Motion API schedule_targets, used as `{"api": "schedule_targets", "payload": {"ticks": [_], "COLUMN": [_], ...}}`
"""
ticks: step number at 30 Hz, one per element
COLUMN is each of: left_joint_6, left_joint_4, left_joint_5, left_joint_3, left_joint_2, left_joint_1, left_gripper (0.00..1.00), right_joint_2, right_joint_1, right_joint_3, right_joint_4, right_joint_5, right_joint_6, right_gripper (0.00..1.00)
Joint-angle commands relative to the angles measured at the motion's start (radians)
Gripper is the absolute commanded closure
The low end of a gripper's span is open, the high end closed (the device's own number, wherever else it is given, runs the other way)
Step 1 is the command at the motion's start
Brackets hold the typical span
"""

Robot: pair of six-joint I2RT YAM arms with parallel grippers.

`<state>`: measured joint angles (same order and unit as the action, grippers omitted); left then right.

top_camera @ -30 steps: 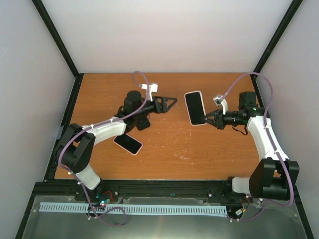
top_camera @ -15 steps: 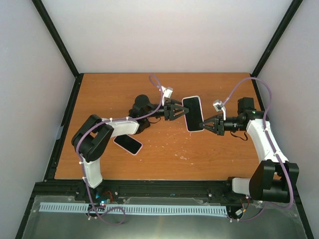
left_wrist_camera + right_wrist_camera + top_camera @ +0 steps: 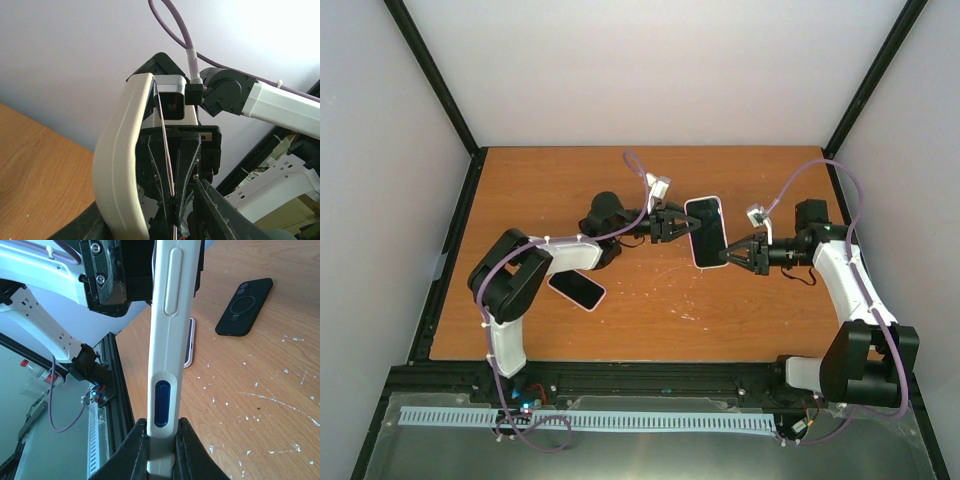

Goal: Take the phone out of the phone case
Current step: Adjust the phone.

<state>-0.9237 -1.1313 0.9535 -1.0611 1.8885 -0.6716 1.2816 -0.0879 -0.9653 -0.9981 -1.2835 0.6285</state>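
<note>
We clamp the phone case (image 3: pixel 708 231) by its right long edge in our right gripper (image 3: pixel 728 257); our left gripper (image 3: pixel 672 225) sits at its left long edge, and we cannot tell whether it is clenched.

Robot lab test cell. I work on scratched wooden table (image 3: pixel 650 320) boxed in by blank white walls (image 3: pixel 650 70) and black metal frame (image 3: pixel 432 80). My left arm (image 3: pixel 550 258) and right arm (image 3: pixel 855 285) bolted to black rail (image 3: pixel 660 375) at near edge. Purple cables (image 3: pixel 848 180) loop along both; white slotted cable duct (image 3: pixel 590 420) and small lit board (image 3: pixel 525 405) sit in front.
</note>
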Motion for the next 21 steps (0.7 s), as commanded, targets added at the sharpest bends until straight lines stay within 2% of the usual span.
{"api": "schedule_targets", "payload": {"ticks": [1, 4, 10, 17, 19, 21], "left_joint_6": [-0.004, -0.003, 0.010, 0.016, 0.017, 0.019], "left_joint_4": [-0.071, -0.066, -0.022, -0.021, -0.023, -0.031], "left_joint_5": [0.037, 0.043, 0.059, 0.067, 0.069, 0.070], "left_joint_3": [-0.043, -0.063, -0.123, -0.112, -0.106, -0.097], "left_joint_2": [0.012, 0.021, 0.047, 0.043, 0.040, 0.032], "left_joint_1": [0.000, 0.000, -0.002, -0.001, 0.000, 0.000], "left_gripper": [0.64, 0.65, 0.74, 0.80, 0.79, 0.68], "right_joint_2": [-0.014, -0.007, 0.010, 0.012, 0.016, 0.024], "right_joint_1": [0.005, 0.018, 0.039, 0.039, 0.040, 0.039], "right_joint_3": [0.007, 0.018, 0.010, 0.008, 0.007, 0.003], "right_joint_4": [0.029, 0.050, 0.048, 0.052, 0.060, 0.059], "right_joint_5": [-0.065, -0.061, -0.064, -0.065, -0.067, -0.076], "right_joint_6": [-0.004, -0.024, -0.027, -0.029, -0.040, -0.045], "right_gripper": [0.96, 0.96, 0.97, 0.97, 0.97, 0.97]}}
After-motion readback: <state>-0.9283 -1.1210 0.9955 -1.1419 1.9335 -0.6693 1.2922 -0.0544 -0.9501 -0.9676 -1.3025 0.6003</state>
